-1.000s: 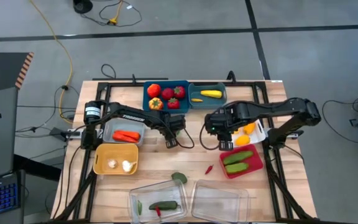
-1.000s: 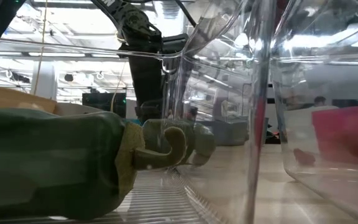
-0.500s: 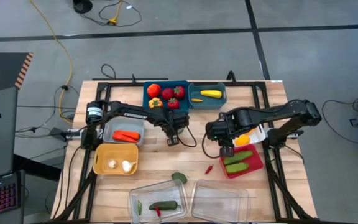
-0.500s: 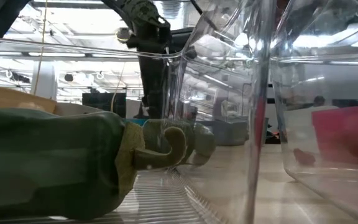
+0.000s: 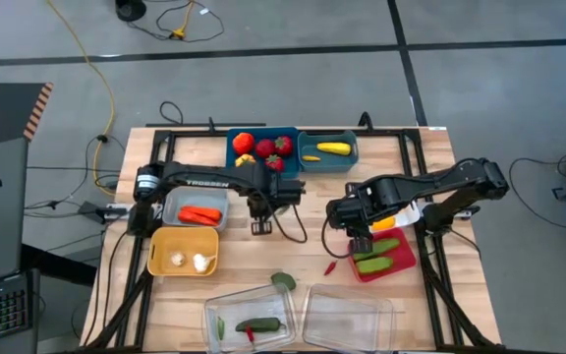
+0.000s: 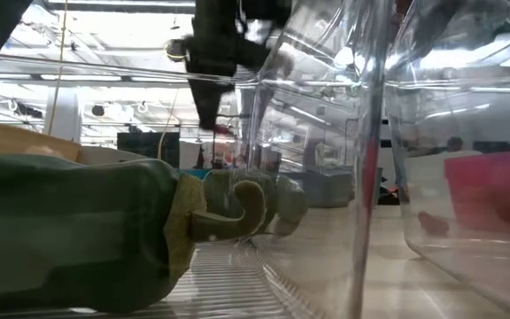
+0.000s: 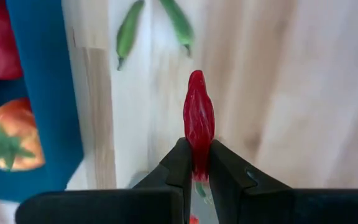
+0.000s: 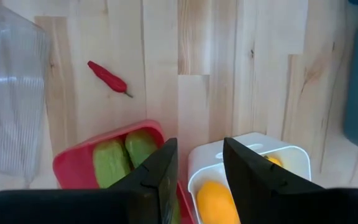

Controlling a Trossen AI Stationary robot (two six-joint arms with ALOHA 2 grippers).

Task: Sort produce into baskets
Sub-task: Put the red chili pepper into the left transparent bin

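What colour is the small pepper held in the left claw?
Red: the small glossy chili pepper shows best in the left wrist view.

Two bins (image 5: 261,149) sit at the tabletop's (image 5: 303,246) far edge, two trays (image 5: 347,317) at its near edge, a chili (image 5: 330,267) between them.
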